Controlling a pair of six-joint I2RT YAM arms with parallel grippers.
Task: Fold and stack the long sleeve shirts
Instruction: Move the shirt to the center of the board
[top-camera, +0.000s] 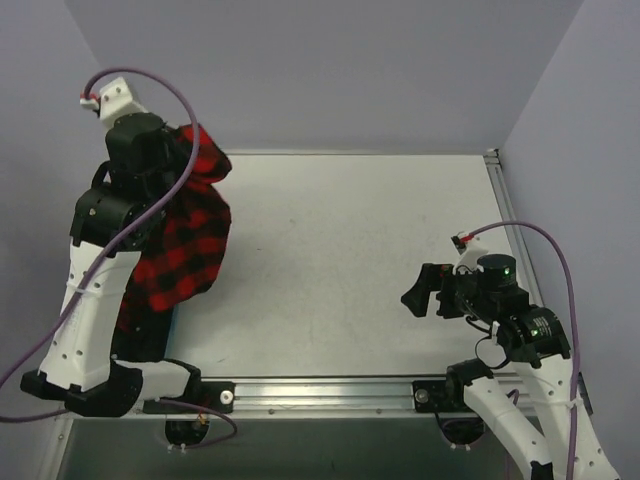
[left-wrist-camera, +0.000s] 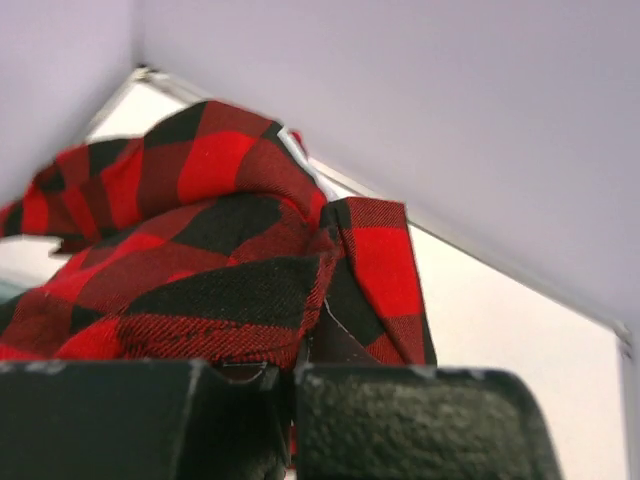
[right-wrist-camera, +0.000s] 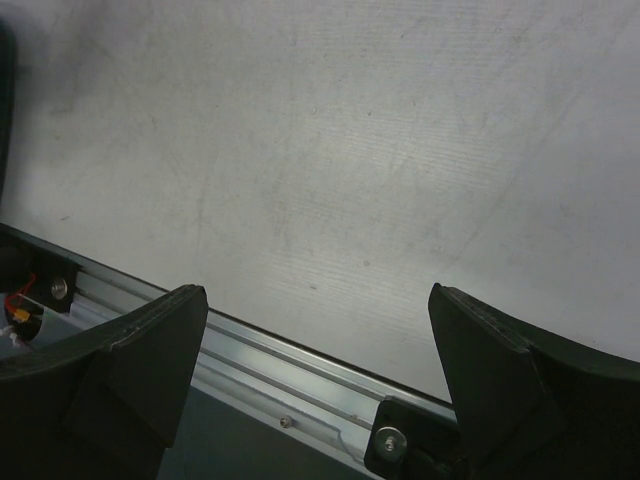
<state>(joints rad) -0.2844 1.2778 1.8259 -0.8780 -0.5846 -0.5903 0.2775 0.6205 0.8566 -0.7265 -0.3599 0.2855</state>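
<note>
A red-and-black check long sleeve shirt (top-camera: 190, 240) hangs bunched at the table's left side, draped down from my raised left arm. In the left wrist view the shirt (left-wrist-camera: 210, 250) fills the space just past the fingers, and my left gripper (left-wrist-camera: 285, 375) is shut on a fold of its cloth. In the top view the wrist hides the left gripper's jaws. My right gripper (top-camera: 418, 290) hovers low at the right near the front rail. It stands open (right-wrist-camera: 318, 300) with nothing between its fingers.
The grey table (top-camera: 350, 250) is bordered by a metal rail (top-camera: 330, 392) along the front edge and a metal strip (top-camera: 500, 200) on the right. Lilac walls close in the back and both sides.
</note>
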